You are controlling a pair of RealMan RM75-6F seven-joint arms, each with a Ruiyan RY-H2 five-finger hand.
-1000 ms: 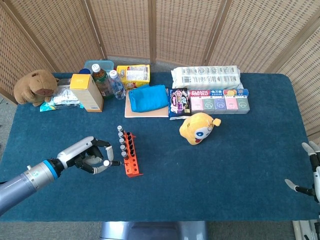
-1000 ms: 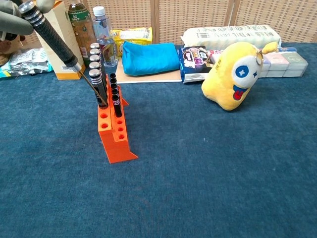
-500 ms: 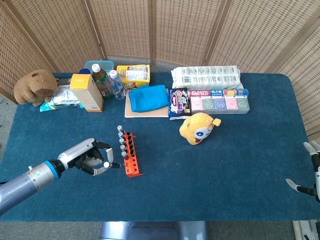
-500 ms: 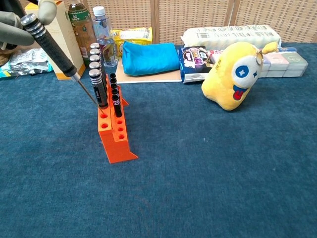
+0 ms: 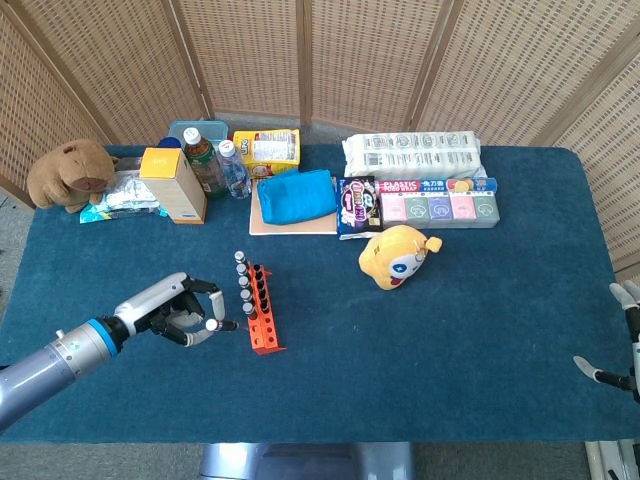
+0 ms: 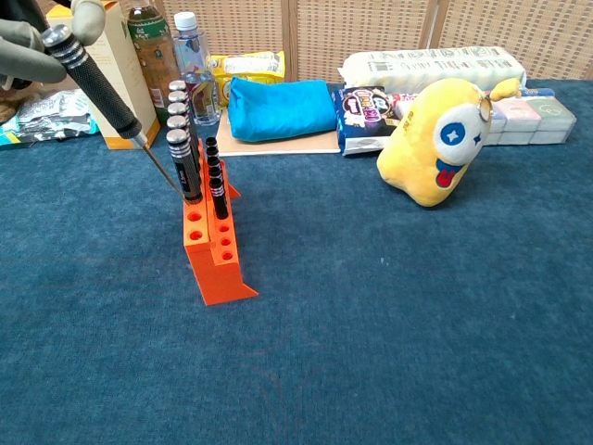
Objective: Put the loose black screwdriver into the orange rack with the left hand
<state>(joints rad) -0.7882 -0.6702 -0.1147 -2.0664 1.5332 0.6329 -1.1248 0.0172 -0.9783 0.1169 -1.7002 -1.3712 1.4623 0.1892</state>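
The orange rack (image 6: 218, 252) (image 5: 263, 325) stands on the blue table, with several black screwdrivers upright in its far holes. My left hand (image 5: 180, 312) (image 6: 37, 42) holds the loose black screwdriver (image 6: 95, 82) by its knurled handle, to the left of the rack. The tool is tilted, its thin shaft (image 6: 163, 171) sloping down to the right towards the rack's left row, close beside the nearest standing screwdriver (image 6: 183, 163). Where the tip ends is hidden behind that screwdriver. My right hand (image 5: 625, 345) hangs at the table's right edge with fingers apart, holding nothing.
A yellow plush toy (image 6: 435, 139) lies right of the rack. Along the back are a carton (image 5: 174, 184), two bottles (image 6: 193, 65), a blue pouch (image 5: 296, 195), snack packs (image 5: 357, 205), a tissue pack (image 5: 411, 153) and a brown plush (image 5: 68, 173).
The held screwdriver has shifted slightly, its handle tipping and its shaft drawing a little left of the rack's standing tools. The right hand has stayed still at the frame edge.
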